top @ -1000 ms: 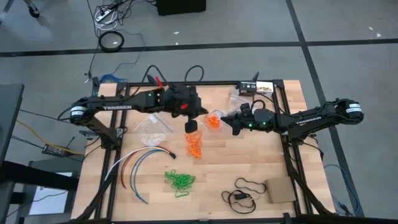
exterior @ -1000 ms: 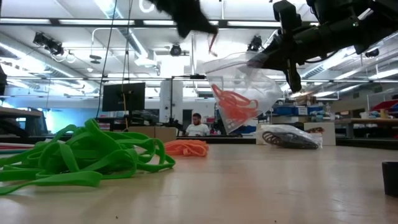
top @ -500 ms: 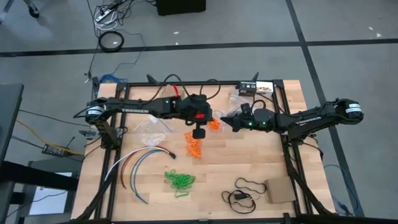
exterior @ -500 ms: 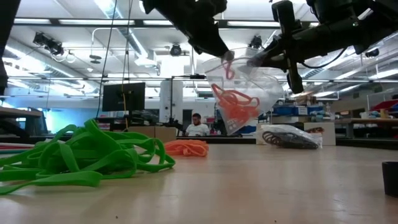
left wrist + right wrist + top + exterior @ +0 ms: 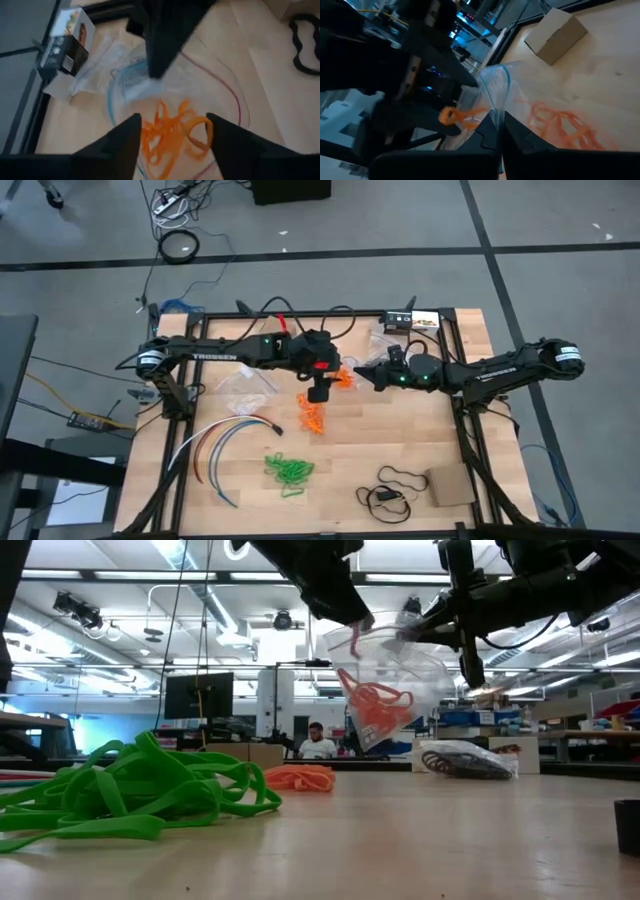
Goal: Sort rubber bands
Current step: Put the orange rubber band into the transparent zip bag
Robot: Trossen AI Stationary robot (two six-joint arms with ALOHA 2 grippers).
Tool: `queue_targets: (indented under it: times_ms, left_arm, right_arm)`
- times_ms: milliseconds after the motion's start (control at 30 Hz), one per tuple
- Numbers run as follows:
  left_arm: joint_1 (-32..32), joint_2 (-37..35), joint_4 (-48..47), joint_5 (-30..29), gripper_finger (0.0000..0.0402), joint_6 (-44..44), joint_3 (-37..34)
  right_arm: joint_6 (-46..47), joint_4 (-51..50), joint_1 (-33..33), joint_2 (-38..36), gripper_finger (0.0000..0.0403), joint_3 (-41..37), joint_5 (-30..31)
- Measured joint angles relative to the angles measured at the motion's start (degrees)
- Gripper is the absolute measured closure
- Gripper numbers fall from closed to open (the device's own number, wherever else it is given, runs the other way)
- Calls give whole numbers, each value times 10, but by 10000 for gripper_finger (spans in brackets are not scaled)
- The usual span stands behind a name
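Note:
A clear zip bag (image 5: 392,690) with orange rubber bands (image 5: 167,132) inside hangs above the table's middle, my right gripper (image 5: 498,125) shut on it. My left gripper (image 5: 172,125) stands open just over the bag's mouth, pointing slantwise down. One orange band (image 5: 451,115) sits at its fingertips. A loose orange heap (image 5: 313,417) lies on the table below, and a green heap (image 5: 288,470) lies nearer the front edge. A second bag with dark bands (image 5: 465,760) lies on the table farther back. My left gripper has an orange band (image 5: 199,131) beside one finger, over the bag's mouth; whether it still touches the band I cannot tell. My right gripper pinches the bag's top rim by the blue zip strip (image 5: 496,100) between its two fingers, coming nearly level from the table's right. The bag hangs below the fingers, mouth up, clear of the table.
An empty clear bag (image 5: 245,385) lies at the left. Long coloured cables (image 5: 225,442) curve along the near left. A black cord loop (image 5: 395,485) and a cardboard box (image 5: 450,487) lie at the near right. A small printed box (image 5: 70,40) stands at the far edge.
My left gripper has come down and toward the table's right, from beside the hanging bag to just over its mouth, bringing an orange band at its tip. The bag has stayed hanging from my right gripper.

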Motion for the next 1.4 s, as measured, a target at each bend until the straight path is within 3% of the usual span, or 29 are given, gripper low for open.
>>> queue_targets:
  times_ms: [200, 433, 633, 933, 1200, 1400]
  left_arm:
    - [0, -6, 4, -6, 136, -2, 0]
    - [0, -31, -16, -19, 142, -3, 1]
    - [0, -61, -67, -68, 144, -3, 1]
    - [1, -80, -153, -89, 145, -6, -7]
    - [1, -95, -128, -92, 155, -22, -118]
    - [1, -137, -9, -80, 190, -65, -247]
  right_arm:
    - [-13, 16, 0, 0, 399, 0, -2]
    - [-15, 30, 0, 0, 402, 0, -3]
    - [-12, 36, 0, 0, 401, 0, -7]
    - [-10, 52, 0, 0, 401, 0, -7]
    - [-10, 55, 0, 0, 401, 0, -6]
    - [-10, 52, 0, 0, 402, 0, -6]
